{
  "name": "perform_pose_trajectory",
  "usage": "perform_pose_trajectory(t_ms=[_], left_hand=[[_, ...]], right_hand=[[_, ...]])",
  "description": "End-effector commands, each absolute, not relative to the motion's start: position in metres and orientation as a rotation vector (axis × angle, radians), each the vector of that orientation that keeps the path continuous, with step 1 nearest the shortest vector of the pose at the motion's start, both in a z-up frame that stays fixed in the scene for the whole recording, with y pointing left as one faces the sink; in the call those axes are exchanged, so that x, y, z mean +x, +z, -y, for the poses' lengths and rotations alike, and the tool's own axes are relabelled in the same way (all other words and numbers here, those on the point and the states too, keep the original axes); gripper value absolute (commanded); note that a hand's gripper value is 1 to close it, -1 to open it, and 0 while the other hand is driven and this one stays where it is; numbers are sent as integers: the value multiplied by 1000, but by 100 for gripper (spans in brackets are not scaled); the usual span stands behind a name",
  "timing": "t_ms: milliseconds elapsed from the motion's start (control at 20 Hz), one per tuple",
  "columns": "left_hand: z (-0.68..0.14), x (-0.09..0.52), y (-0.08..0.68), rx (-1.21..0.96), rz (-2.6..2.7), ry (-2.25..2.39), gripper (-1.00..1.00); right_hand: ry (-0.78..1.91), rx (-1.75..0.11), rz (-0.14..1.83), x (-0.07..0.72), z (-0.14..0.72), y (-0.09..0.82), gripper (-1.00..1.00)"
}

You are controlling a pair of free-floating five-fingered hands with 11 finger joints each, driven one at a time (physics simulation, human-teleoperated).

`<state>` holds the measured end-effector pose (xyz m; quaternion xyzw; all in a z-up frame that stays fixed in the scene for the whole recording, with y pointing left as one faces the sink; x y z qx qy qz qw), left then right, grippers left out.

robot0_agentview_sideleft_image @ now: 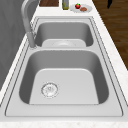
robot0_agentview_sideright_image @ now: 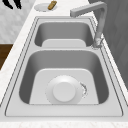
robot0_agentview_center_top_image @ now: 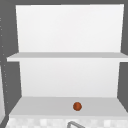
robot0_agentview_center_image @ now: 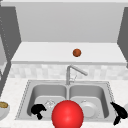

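Over the front edge of the double sink (robot0_agentview_center_image: 26,87), in the front view, the left hand (robot0_agentview_center_image: 37,110) hung low at the left basin's near wall, its fingers curled downward and closed on nothing. Nearest to it was the left basin's drain (robot0_agentview_center_image: 50,103), just to its right and apart from it. A large red ball (robot0_agentview_center_image: 67,114) sat at the front rim between the two basins, beside the left hand but not seen touching it.

The right hand (robot0_agentview_center_image: 119,113) hovered past the sink's right rim over the white surface (robot0_agentview_center_image: 15,90); its fingers pointed down and looked loosely spread, with nothing held. A white plate (robot0_agentview_center_image: 88,109) lay upturned on the right basin's floor, partly hidden by the ball in the front view and plain in the right side view (robot0_agentview_sideright_image: 64,91), where it covered part of that basin's drain.

The faucet (robot0_agentview_center_image: 72,72) stood behind the divider, its spout angled toward the right basin. A small orange-brown ball (robot0_agentview_center_image: 77,52) rested on the lower shelf (robot0_agentview_center_image: 45,53) above the sink, also seen in the upper view (robot0_agentview_center_top_image: 77,106). A brown, bread-like item sat at the surface's left edge.
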<state>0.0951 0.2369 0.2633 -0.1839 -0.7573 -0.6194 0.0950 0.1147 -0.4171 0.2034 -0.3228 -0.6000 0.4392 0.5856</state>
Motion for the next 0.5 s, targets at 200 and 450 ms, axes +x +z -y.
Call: perform_pose_trajectory(t_ms=[200, 450], left_hand=[[-237, 95, 263, -545, 2245, -1836, 0], [-237, 95, 263, -545, 2245, -1836, 0]], right_hand=[[1142, -889, 1304, 117, 402, 214, -100], [1154, -900, 1303, 117, 400, 220, -100]])
